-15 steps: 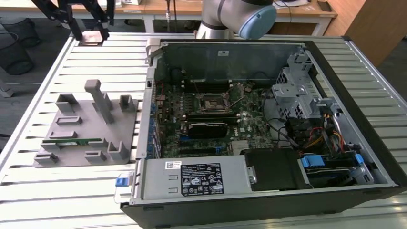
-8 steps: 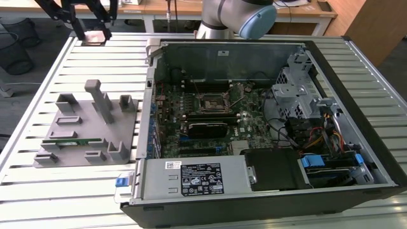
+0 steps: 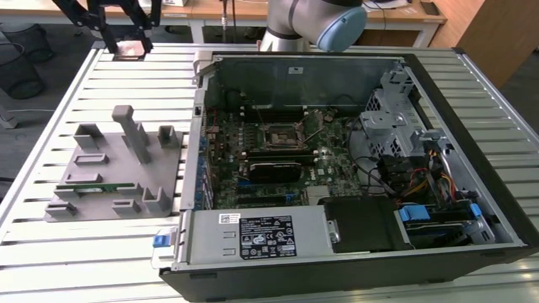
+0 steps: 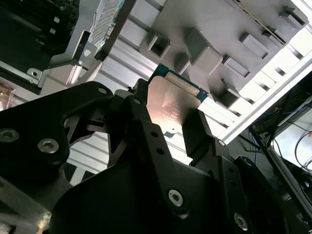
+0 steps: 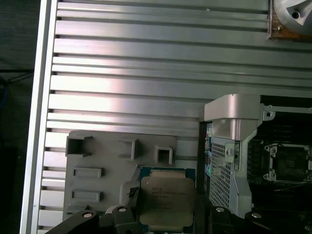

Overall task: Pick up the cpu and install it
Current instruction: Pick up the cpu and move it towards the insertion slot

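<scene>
So the gripper point(image 5: 165, 214) has its fingers clamped on two opposite edges of the cpu point(image 5: 166, 195), whose silvery top is plain to see in the first wrist view. In the exterior view the chip sits up over the slatted table point(image 3: 50, 252), past the grey holder tray point(image 3: 110, 170) and outside the open computer case point(image 3: 484, 158).

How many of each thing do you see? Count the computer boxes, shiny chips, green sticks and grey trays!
computer case: 1
cpu, clamped in the gripper: 1
green memory stick, lying on the tray: 1
grey holder tray: 1
Total: 4
</scene>
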Controlling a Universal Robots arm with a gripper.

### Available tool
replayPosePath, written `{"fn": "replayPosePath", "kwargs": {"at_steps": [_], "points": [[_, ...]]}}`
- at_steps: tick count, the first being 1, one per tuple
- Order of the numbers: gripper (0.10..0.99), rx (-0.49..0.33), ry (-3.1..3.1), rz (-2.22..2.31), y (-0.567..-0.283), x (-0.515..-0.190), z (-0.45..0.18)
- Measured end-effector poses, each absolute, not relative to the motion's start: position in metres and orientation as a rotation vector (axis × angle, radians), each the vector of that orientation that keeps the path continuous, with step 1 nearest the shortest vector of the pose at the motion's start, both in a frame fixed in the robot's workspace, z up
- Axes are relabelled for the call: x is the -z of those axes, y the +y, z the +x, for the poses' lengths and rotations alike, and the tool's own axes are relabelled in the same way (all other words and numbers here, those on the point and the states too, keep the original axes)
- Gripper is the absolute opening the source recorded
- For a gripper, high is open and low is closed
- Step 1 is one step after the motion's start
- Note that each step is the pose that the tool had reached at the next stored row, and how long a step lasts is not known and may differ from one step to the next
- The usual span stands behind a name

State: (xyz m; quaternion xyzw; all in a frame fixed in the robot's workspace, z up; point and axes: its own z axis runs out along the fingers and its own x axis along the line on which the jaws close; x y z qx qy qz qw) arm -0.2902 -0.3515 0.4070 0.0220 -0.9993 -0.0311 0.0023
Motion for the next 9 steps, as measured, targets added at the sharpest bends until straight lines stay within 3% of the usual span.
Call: {"fn": "replayPosePath", "kwargs": {"at_steps": [9], "points": [[0.529, 0.097, -3.135, 0.069, -0.3514, -0.4070, -0.2817]]}}
